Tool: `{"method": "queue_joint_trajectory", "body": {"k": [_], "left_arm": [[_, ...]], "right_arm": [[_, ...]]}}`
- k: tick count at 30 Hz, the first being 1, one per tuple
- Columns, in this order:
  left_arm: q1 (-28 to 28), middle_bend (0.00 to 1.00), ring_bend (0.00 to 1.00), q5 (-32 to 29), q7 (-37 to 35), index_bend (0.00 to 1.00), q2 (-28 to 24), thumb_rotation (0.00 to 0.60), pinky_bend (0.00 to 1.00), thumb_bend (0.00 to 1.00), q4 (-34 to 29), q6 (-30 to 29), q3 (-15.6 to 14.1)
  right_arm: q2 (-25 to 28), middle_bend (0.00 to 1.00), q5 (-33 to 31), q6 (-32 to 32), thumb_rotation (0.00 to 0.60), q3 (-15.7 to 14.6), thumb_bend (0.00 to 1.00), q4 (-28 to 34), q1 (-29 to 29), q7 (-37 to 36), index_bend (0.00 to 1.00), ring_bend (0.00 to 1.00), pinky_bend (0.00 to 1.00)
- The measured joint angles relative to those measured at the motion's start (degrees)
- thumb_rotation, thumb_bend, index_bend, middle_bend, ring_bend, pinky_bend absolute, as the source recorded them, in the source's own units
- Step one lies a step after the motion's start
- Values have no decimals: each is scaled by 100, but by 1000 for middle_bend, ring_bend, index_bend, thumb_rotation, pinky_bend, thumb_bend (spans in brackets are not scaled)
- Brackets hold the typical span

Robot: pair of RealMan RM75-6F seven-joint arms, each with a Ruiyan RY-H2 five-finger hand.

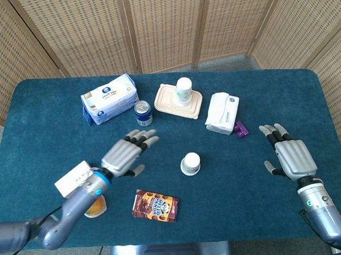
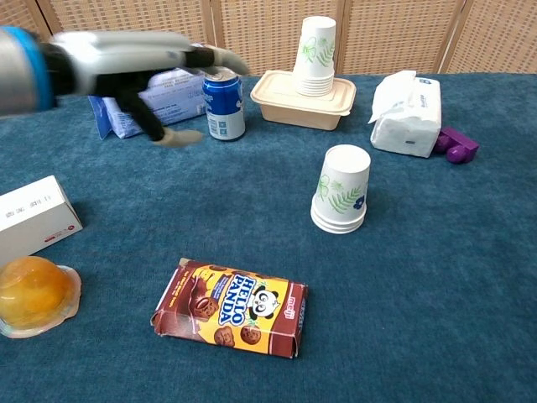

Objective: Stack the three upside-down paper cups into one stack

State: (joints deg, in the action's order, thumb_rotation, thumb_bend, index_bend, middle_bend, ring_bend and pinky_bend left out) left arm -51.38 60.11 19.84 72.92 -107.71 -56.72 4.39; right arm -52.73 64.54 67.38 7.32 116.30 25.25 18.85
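Looking across the counter [image 1: 260, 203], we find our left robot hand [image 1: 125, 154] hovering empty, fingers spread, well apart from the cup stack [image 2: 341, 188] that stands upside down near the middle. Our right robot hand [image 1: 290, 155] hovers open over the right side, holding nothing. The stack stands upright in the chest view, but we judge a careless sweep could topple it. Another cup [image 2: 315, 56] sits on the lunch box [image 2: 304, 99]; reaching there risks knocking the soda can [image 2: 223, 104].
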Motion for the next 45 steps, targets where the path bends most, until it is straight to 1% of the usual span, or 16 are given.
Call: {"method": "queue_joint_trajectory", "body": {"k": [6, 13, 16, 19, 21, 24, 26, 31, 39, 45], "left_arm": [[817, 0, 0, 547, -217, 15, -704, 600, 73, 456, -462, -800, -387], [1820, 0, 0, 1105, -675, 25, -1192, 600, 73, 455, -664, -1711, -791], [2222, 0, 0, 1319, -866, 27, -1359, 600, 72, 455, -684, -2060, -936], [2577, 0, 0, 1533, -1017, 26, -1504, 600, 72, 456, -692, -2360, -1049], [2797, 0, 0, 1657, -1112, 26, -1579, 600, 72, 456, -689, -2549, -1102], [3077, 0, 0, 1812, -1223, 26, -1662, 600, 72, 455, -664, -2769, -1155], [3227, 0, 0, 1858, -1284, 26, -1703, 600, 72, 455, -644, -2872, -1175], [3544, 0, 0, 1972, -1458, 27, -1771, 600, 71, 455, -549, -2998, -1177], [3724, 0, 0, 2211, -1520, 27, -1759, 600, 70, 455, -516, -2976, -1046], [3850, 0, 0, 2268, -1506, 27, -1807, 600, 70, 456, -565, -2975, -946]], "right_arm": [[-71, 115, 104, 211, 600, -40, 365, -55, -109, 80, 31, 0, 402], [-247, 109, 252, 596, 600, -84, 364, -218, -296, 199, 28, 0, 343], [-357, 101, 318, 732, 600, -102, 362, -364, -378, 237, 22, 0, 264], [-451, 96, 346, 789, 600, -117, 361, -503, -436, 264, 16, 0, 152], [-500, 94, 357, 842, 600, -127, 362, -588, -475, 307, 10, 0, 114], [-567, 63, 329, 943, 600, -139, 361, -677, -535, 429, 0, 0, 25], [-597, 36, 219, 966, 600, -141, 362, -685, -572, 500, 0, 0, 0], [-653, 28, 32, 1034, 600, -129, 360, -726, -702, 516, 0, 0, 0], [-680, 26, 119, 1146, 600, -127, 361, -783, -837, 425, 0, 0, 0], [-665, 25, 210, 1148, 600, -104, 361, -827, -880, 307, 0, 0, 0]]}}
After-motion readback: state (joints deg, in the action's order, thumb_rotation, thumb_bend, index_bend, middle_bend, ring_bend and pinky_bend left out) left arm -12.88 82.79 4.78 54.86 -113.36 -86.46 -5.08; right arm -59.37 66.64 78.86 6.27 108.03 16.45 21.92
